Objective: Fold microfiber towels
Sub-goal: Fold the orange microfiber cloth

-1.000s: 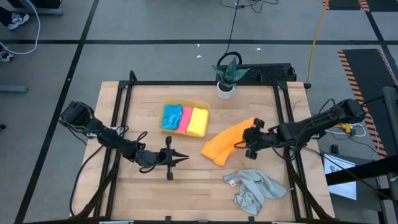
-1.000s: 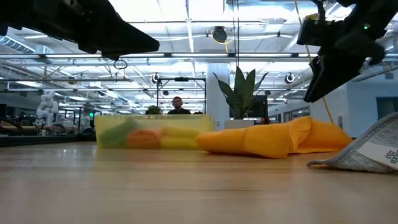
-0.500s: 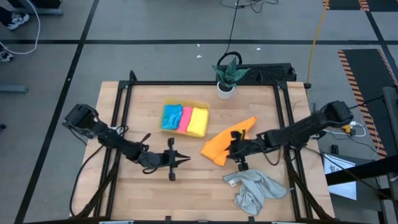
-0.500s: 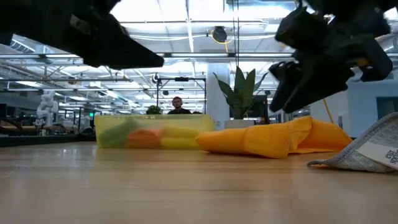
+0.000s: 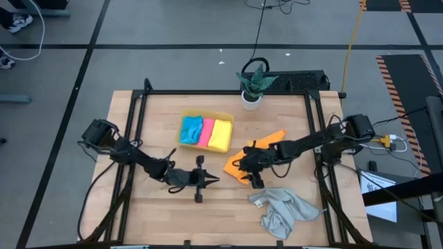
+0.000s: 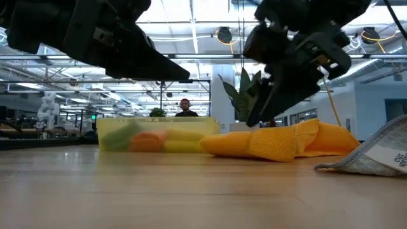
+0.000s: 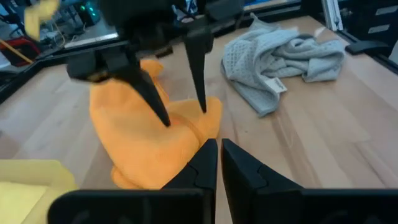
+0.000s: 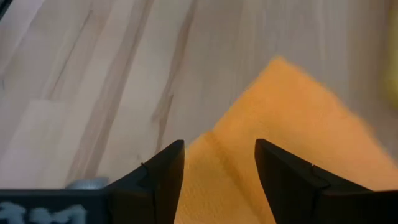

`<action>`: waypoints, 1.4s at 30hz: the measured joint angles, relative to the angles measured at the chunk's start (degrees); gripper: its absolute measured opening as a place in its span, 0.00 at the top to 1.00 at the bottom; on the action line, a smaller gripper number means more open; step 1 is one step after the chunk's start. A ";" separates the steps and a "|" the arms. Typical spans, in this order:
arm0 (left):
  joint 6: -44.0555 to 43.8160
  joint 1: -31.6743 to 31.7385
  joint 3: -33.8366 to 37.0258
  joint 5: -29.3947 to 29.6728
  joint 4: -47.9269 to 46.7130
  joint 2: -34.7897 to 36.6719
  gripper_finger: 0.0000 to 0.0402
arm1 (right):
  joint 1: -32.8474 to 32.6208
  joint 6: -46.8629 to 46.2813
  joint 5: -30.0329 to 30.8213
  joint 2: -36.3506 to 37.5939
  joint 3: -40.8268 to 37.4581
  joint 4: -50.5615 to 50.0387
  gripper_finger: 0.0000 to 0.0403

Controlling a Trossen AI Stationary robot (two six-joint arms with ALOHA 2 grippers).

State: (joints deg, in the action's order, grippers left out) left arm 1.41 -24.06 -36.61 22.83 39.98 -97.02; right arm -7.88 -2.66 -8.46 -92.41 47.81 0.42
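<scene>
The right gripper point(image 5: 243, 166) is hanging over the near-left end of the orange towel point(image 5: 240, 163), its jaws about half open with the cloth showing between them, probably lining up to pinch an edge for a fold. The left gripper point(image 5: 211, 180) is waiting just beside that towel above the bare counter point(image 5: 131, 138), jaws clenched on nothing and pointing at the cloth, likely ready to assist. The grey towel point(image 5: 284, 209) is lying crumpled near the front right corner, not yet folded. The blue towel point(image 5: 190, 129), pink towel point(image 5: 206, 132) and yellow towel point(image 5: 221, 134) are sitting side by side in the yellow tray point(image 5: 208, 114), apparently finished.
</scene>
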 joint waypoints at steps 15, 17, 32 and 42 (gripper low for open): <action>-0.61 0.56 -0.05 -0.09 -1.24 0.01 0.94 | 0.31 2.34 -14.16 -0.87 0.04 -3.76 0.69; -0.61 0.56 -0.05 -0.09 -1.30 0.01 0.94 | -0.01 2.78 -12.93 -0.91 0.04 -5.15 0.75; 3.57 -0.91 -0.03 -4.11 3.85 0.01 0.94 | -6.11 11.72 2.27 4.71 7.93 -7.99 0.99; 26.55 -9.35 -0.03 -6.35 18.85 0.01 0.94 | -8.70 11.09 21.51 13.38 6.42 8.07 1.00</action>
State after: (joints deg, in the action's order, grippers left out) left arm 27.96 -33.42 -36.64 16.48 58.83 -97.01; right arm -16.58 8.42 13.06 -79.03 54.23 8.49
